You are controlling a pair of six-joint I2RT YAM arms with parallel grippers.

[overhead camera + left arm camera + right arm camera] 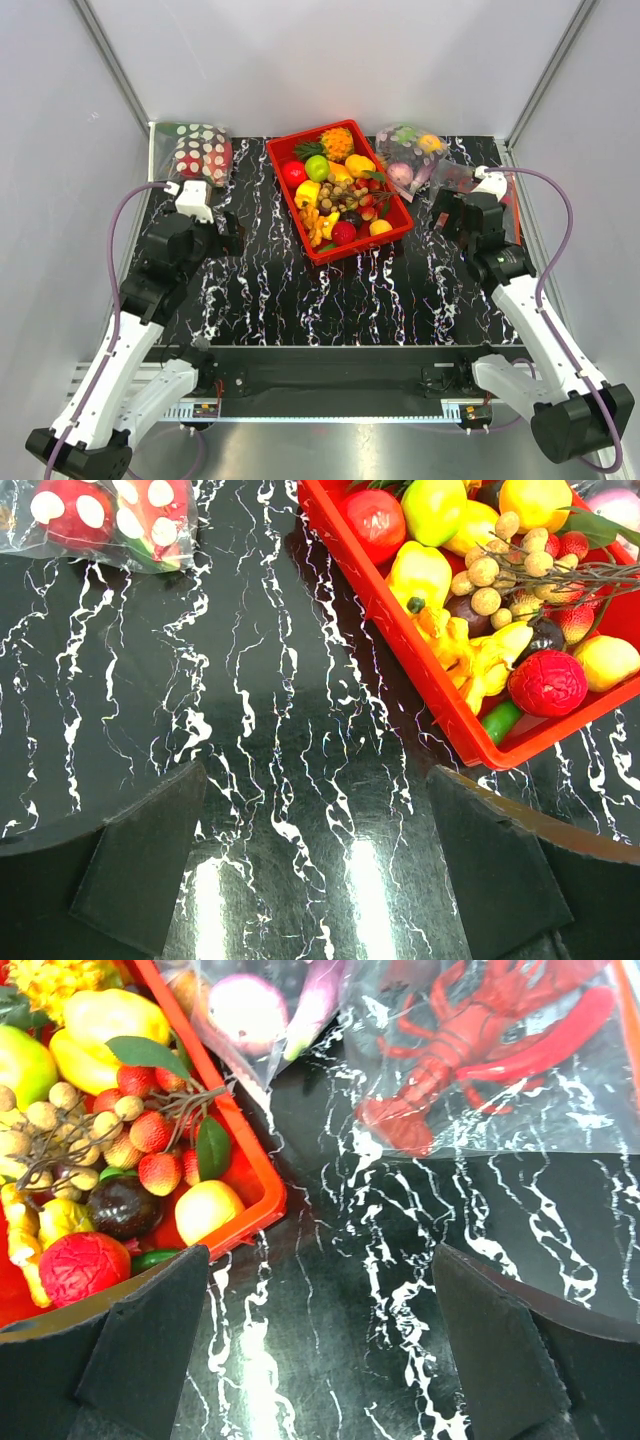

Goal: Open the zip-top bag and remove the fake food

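Note:
The zip-top bag (520, 1090) is clear and crinkly and lies flat at the far right of the table, just ahead of my right gripper. A red lobster (450, 1045) and a long red chili (560, 1045) show through the plastic; the dark ball is not visible. In the top view the bag (453, 178) is mostly hidden under my right arm. My right gripper (320, 1330) is open and empty over bare table, short of the bag (445, 215). My left gripper (315, 860) is open and empty, high over the table left of the tray (225, 232).
A red tray (395, 232) of mixed fake fruit stands in the middle, its corner close to both grippers (440, 715) (260, 1190). A white-dotted red bag (200, 150) lies at the far left. A clear bag of pastel fruits (410, 155) lies beside the tray.

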